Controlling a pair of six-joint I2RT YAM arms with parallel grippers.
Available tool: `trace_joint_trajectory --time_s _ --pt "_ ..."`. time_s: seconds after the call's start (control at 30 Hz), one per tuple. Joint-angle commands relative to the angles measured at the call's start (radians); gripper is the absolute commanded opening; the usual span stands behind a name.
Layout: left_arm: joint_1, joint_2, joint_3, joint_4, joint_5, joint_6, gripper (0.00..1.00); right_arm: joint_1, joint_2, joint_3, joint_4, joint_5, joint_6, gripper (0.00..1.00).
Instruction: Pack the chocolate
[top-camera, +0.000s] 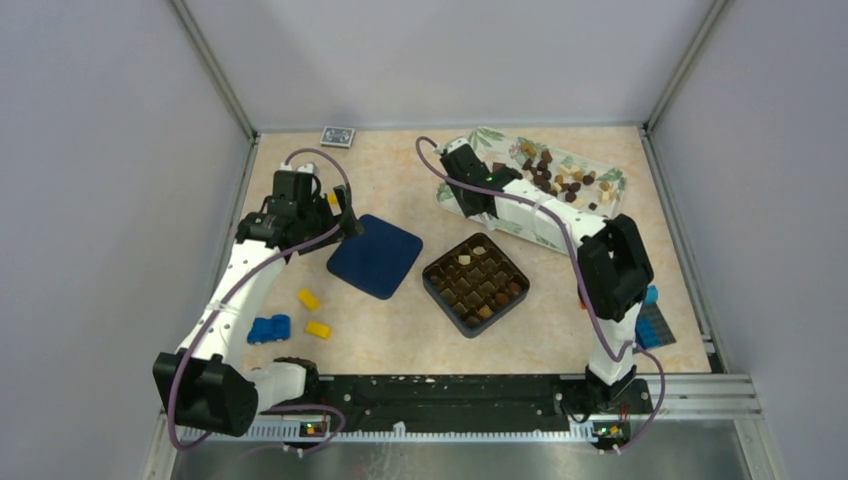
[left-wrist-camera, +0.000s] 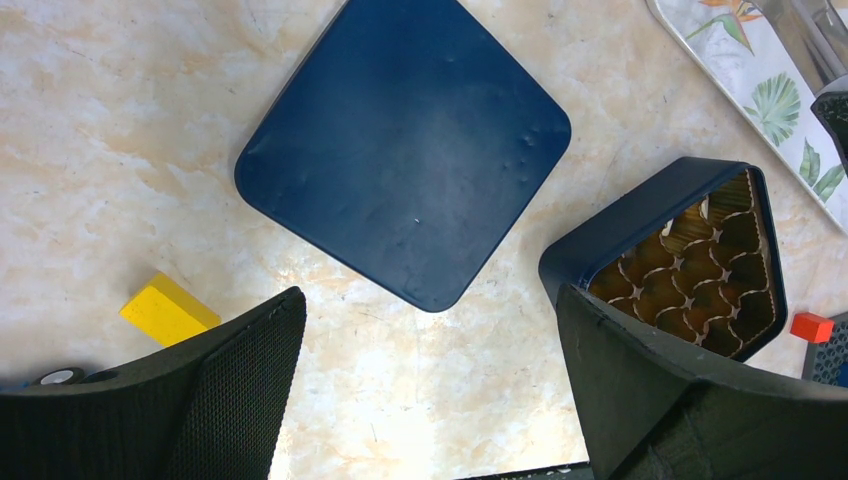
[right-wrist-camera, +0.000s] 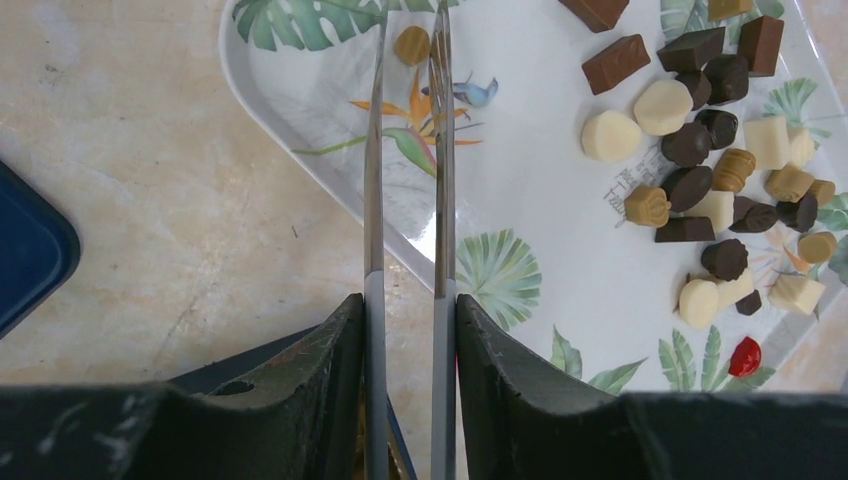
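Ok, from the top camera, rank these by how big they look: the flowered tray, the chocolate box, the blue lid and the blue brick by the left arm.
1. flowered tray, clearly largest
2-3. chocolate box and blue lid look about alike, so no ranking
4. blue brick, smallest

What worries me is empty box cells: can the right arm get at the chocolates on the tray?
Probably yes. The right pincer is shut on tweezers whose tips hang over the tray, and the chocolates lie loose nearby with nothing between.
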Motion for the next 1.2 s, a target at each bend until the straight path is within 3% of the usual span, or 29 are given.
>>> trace_joint_trajectory --time_s 0.0,0.47,0.8,1.17 --pt "0.004 0.001 0.001 0.017 -0.007 0.008 0.99 0.018 0.009 0.059 0.010 0.063 -0.032 0.33" --pt "0.005 -0.017 -0.009 0.008 -0.022 0.009 0.99 0.025 0.040 0.068 0.004 0.067 -0.026 0.30" --pt "0.005 -0.011 -0.002 0.005 -0.015 0.011 0.99 0.025 -0.039 0.046 -0.009 0.070 -0.001 0.11" --pt "0.004 -0.012 -0.009 0.009 -0.011 0.004 0.99 0.025 -0.156 -0.007 -0.028 0.056 0.010 0.05"
